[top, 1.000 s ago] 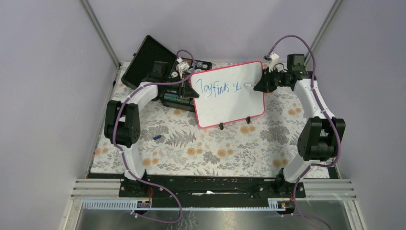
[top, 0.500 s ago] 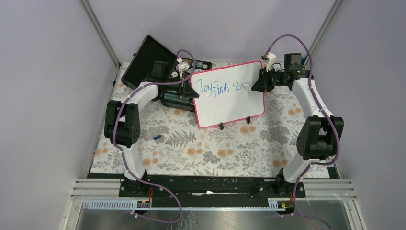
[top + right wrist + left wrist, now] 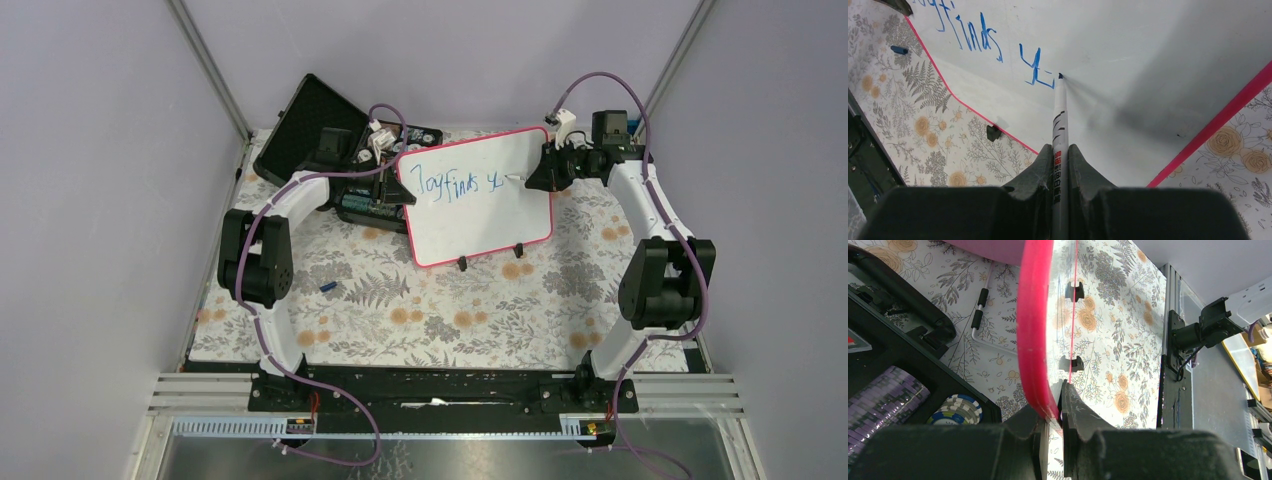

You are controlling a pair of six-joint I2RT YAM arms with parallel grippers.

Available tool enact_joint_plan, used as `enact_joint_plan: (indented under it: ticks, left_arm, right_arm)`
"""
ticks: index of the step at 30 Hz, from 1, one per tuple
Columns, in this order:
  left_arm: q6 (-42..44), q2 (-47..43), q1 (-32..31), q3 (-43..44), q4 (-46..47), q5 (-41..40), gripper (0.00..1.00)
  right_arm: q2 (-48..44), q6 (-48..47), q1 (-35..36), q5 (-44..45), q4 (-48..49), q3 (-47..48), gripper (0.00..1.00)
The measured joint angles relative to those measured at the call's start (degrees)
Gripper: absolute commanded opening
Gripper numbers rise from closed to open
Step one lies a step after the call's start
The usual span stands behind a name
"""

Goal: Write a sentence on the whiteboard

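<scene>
The whiteboard (image 3: 480,215) with a pink-red frame stands propped at the back middle, with blue writing "Joy finds" and a started letter. My left gripper (image 3: 403,195) is shut on its left edge; in the left wrist view the jaws (image 3: 1053,412) pinch the pink frame (image 3: 1033,330). My right gripper (image 3: 540,180) is shut on a white marker (image 3: 517,178). In the right wrist view the marker (image 3: 1060,125) sits between the fingers and its tip touches the board (image 3: 1148,60) just right of the last blue stroke (image 3: 1035,70).
An open black poker-chip case (image 3: 320,140) with chips (image 3: 960,410) lies behind and left of the board. A small blue cap (image 3: 327,287) lies on the floral cloth (image 3: 450,310). Two black feet (image 3: 462,264) hold the board's lower edge.
My right gripper and marker shifted slightly left and down along the board between one second ago and half a second ago, then held. The left arm and board have not moved.
</scene>
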Motion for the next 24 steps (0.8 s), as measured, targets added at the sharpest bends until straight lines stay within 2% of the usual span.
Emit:
enact_joint_plan:
  ticks: [24]
  left_arm:
    - [0.0,0.0,0.0,0.0,0.0,0.0,0.0]
  right_arm:
    - [-0.1,-1.4,0.0,0.3,-0.8,-2.0,0.0]
